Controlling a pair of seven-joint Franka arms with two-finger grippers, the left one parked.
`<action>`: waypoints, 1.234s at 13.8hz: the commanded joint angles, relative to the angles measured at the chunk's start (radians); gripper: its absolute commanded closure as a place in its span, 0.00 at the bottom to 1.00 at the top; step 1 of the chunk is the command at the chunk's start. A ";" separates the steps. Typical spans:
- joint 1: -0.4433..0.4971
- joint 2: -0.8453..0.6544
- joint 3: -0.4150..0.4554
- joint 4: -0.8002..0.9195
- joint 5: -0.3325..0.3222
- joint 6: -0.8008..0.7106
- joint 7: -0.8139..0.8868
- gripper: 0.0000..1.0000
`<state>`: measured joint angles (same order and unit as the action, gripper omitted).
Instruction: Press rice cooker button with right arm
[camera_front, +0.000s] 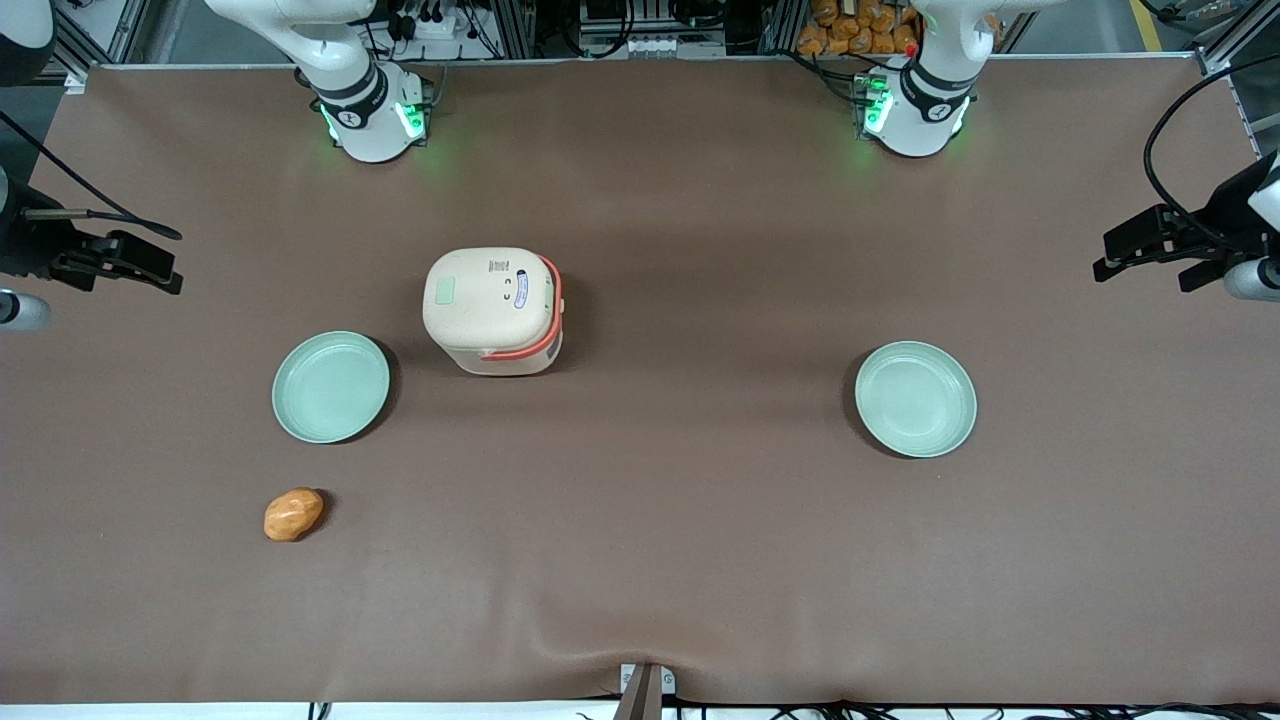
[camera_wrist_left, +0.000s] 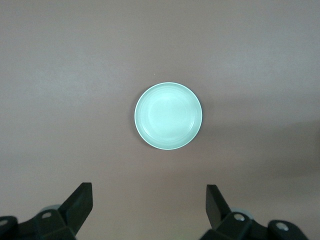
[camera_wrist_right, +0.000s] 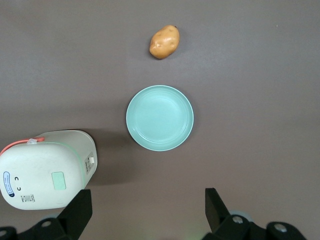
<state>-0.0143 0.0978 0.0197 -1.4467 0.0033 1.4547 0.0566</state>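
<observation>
The cream rice cooker (camera_front: 493, 310) with an orange-red handle stands upright on the brown table, lid shut. Its pale green button (camera_front: 445, 291) sits at the lid's edge toward the working arm's end. The cooker (camera_wrist_right: 47, 170) and the button (camera_wrist_right: 59, 180) also show in the right wrist view. My right gripper (camera_front: 172, 262) hovers at the working arm's end of the table, well apart from the cooker and touching nothing. In the right wrist view the gripper (camera_wrist_right: 147, 205) is open wide and empty, high above bare table.
A pale green plate (camera_front: 331, 387) lies beside the cooker, nearer the front camera; it shows in the right wrist view (camera_wrist_right: 159, 118). An orange potato (camera_front: 293, 514) lies nearer the camera still. A second green plate (camera_front: 915, 398) lies toward the parked arm's end.
</observation>
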 joint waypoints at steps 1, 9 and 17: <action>0.001 -0.020 0.000 -0.003 -0.002 -0.010 0.016 0.00; -0.015 -0.020 -0.012 -0.001 -0.002 -0.019 0.008 0.00; -0.047 -0.015 -0.010 0.014 0.030 -0.023 0.006 0.00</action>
<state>-0.0361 0.0948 -0.0006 -1.4411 0.0166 1.4438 0.0566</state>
